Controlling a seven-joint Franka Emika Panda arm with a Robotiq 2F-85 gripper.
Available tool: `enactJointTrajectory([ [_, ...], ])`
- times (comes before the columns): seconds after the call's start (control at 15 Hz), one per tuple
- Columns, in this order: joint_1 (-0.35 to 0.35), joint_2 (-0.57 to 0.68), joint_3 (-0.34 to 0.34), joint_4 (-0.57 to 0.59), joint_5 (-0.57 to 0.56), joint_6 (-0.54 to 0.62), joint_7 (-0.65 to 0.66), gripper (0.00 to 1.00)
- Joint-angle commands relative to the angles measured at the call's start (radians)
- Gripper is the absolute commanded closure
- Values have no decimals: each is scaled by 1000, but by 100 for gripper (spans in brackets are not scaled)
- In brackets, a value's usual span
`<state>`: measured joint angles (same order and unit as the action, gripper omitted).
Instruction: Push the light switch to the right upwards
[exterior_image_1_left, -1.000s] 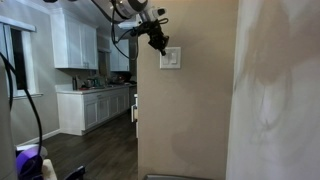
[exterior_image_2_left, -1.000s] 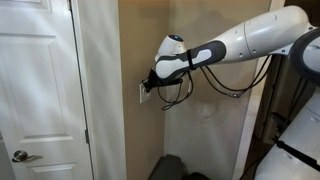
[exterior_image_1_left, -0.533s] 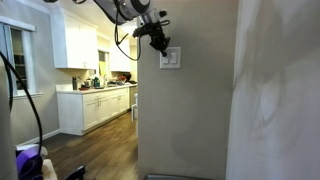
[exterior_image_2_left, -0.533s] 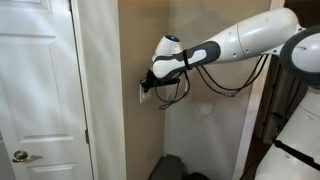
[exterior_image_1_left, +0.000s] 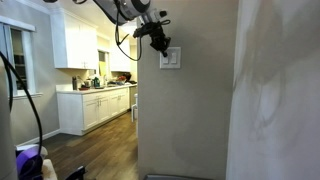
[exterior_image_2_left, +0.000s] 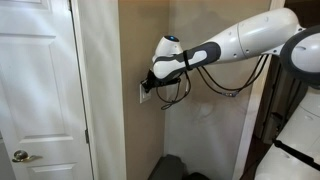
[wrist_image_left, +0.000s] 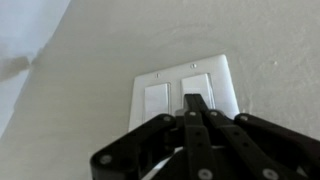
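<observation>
With its fingers closed together, the tool (wrist_image_left: 195, 108) rests on the right rocker of the light switch (wrist_image_left: 185, 95); lateral slip risks striking the neighbouring rocker beside it.

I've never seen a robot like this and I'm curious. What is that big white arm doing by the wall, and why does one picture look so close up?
That is a robot arm, and a person steers it from far away. At its tip is a black gripper, like a hand with two fingers. It is reaching to a white light switch on a tan wall.

Two pictures come from cameras standing in the room. One also shows a kitchen with white cabinets; the other shows a white door beside the wall.

The close-up picture comes from a camera on the robot's wrist. There the switch plate has two rocker buttons side by side, and the closed fingers point at the right one. The gripper holds nothing; it is there to push the switch. Whether it touches it, I cannot tell.
</observation>
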<state>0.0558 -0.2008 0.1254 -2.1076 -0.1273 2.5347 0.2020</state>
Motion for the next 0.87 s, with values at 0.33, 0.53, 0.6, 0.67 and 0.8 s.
enactJointTrajectory([
  [0.33, -7, -88, -42, -122, 38, -21, -25, 100],
  [0.53, -6, -96, -44, -135, 38, -23, -24, 100],
  [0.6, -6, -98, -44, -139, 38, -22, -24, 100],
  [0.67, -5, -100, -44, -142, 38, -23, -27, 100],
  [0.8, -2, -103, -45, -141, 42, -34, -36, 73],
])
